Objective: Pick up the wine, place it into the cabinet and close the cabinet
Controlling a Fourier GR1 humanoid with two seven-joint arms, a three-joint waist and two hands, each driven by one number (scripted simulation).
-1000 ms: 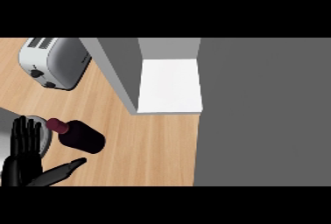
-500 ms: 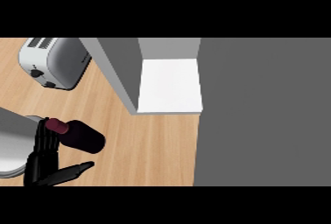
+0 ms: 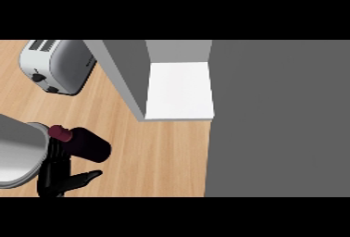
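Observation:
The wine bottle [image 3: 87, 144] is dark maroon with a reddish cap [image 3: 60, 134]. It stands upright on the wooden counter [image 3: 160, 157] at the lower left. My left hand [image 3: 57, 172] is just left of and below it. The fingers [image 3: 54, 150] are straight along the bottle's neck and the thumb [image 3: 87, 177] spreads out under its body, so the hand is open. A rounded grey object [image 3: 17, 152] covers the left edge. The cabinet [image 3: 126, 74] stands open at top centre, showing its white shelf [image 3: 181, 90]. My right hand is out of view.
A silver toaster [image 3: 58, 67] sits at the upper left of the counter. A broad grey panel [image 3: 277, 118] fills the right side beside the cabinet opening. Bare wood lies between the bottle and the shelf.
My left hand has shifted right and closer to the bottle, its fingers now beside the neck. The bottle has not moved.

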